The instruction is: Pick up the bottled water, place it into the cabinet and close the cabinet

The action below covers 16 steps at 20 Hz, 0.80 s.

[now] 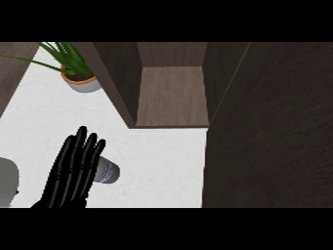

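A: why's the black left hand (73, 168) flat, fingers straight, holding nothing?

B: guessing pre-grasp. The clear plastic water bottle (108, 172) stands beside it on the white tabletop (161, 156), near the open dark-wood cabinet (170, 95).

matt wood cabinet (173, 97), white marbled counter (161, 156)

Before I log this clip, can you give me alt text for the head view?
A black left hand with straight fingers sits beside a bottled water standing on the white counter. Beyond it, a dark wood cabinet stands open with a bare shelf, and a potted plant sits at upper left.
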Each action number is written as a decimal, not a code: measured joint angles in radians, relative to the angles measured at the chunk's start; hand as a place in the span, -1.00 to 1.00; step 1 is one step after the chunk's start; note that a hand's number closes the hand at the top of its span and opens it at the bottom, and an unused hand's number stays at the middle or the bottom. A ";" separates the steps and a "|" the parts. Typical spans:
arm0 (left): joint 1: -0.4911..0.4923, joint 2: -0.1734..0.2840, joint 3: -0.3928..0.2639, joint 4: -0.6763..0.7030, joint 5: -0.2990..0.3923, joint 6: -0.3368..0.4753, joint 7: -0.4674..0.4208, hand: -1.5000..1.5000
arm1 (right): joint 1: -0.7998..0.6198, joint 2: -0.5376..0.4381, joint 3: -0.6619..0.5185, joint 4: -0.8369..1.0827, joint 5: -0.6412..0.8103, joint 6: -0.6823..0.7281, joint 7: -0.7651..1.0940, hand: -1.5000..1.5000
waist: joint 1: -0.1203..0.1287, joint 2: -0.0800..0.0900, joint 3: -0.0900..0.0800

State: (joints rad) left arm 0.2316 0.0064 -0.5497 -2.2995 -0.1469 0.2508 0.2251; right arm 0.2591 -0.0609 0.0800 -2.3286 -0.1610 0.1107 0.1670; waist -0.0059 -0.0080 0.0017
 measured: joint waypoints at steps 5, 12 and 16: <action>0.067 -0.005 -0.222 -0.078 -0.131 0.115 0.090 -1.00 | 0.060 -0.032 -0.040 -0.075 -0.054 0.030 0.058 -1.00 | 0.004 0.001 0.000; 0.096 0.023 -0.337 -0.079 -0.201 0.203 0.141 -1.00 | 0.094 -0.044 -0.064 -0.092 -0.065 0.053 0.085 -1.00 | 0.005 0.000 0.000; 0.100 0.037 -0.356 -0.081 -0.223 0.246 0.154 -1.00 | 0.115 -0.043 -0.079 -0.092 -0.070 0.069 0.073 -1.00 | 0.008 -0.003 0.000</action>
State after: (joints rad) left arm 0.3315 0.0430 -0.9054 -2.3804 -0.3703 0.4971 0.3794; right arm 0.3736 -0.1037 0.0013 -2.4206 -0.2310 0.1802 0.2398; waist 0.0019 -0.0110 0.0019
